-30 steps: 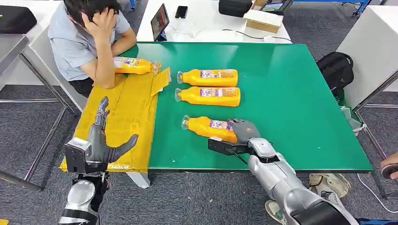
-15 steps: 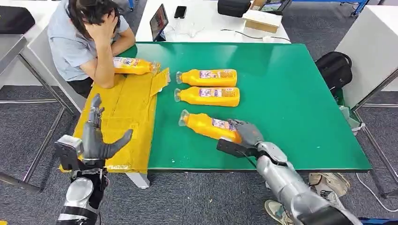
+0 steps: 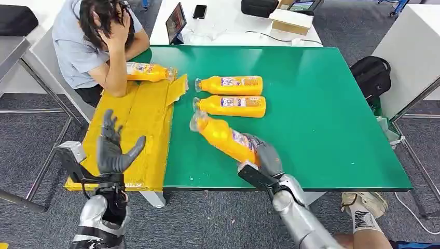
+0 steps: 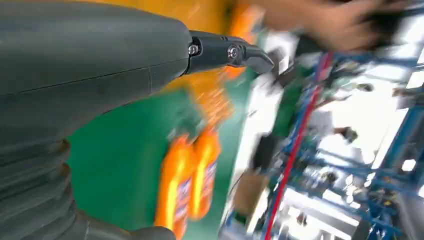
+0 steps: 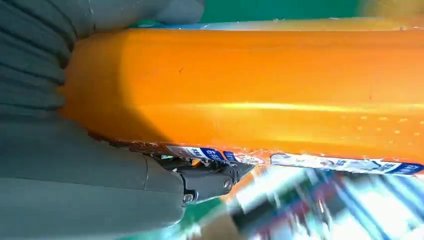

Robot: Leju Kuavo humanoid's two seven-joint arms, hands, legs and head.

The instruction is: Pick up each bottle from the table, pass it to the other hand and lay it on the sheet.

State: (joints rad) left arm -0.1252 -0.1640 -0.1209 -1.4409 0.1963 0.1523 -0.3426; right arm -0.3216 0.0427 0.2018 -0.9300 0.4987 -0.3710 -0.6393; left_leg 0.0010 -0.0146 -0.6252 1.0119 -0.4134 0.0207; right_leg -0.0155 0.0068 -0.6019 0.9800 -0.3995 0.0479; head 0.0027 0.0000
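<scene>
- The green table (image 3: 321, 119) has its right half bare, with free room from the bottles out to the far and right edges; its near edge runs just under the right hand.
- The yellow sheet (image 3: 137, 129) covers the table's left end, and its near part lies bare under the left hand; one flap lifts at the far right corner.
- A person (image 3: 91, 46) sits at the sheet's far left corner, an elbow planted on the sheet beside the sheet bottle (image 3: 148, 72), which lies near the far edge with its cap toward the flap.
- A white desk (image 3: 233, 23) behind the table carries a tablet, a phone and a box; a black bag (image 3: 371, 75) stands off the right edge, and a shoe (image 3: 366, 215) shows by the near right corner.
- The right hand (image 3: 262, 155) grasps the held bottle (image 3: 223, 137) at its base, tilted up off the table with its cap pointing toward the far left, close to the spare bottles.
- Two spare bottles (image 3: 231, 96) lie side by side on the green, caps toward the sheet.
- The left hand (image 3: 114, 150) is released, fingers spread, raised over the sheet's near part.
- The right wrist view shows the fingers wrapped on the orange body, label along its lower side; the left wrist view, blurred, shows the pair beyond a fingertip (image 4: 250, 52).
</scene>
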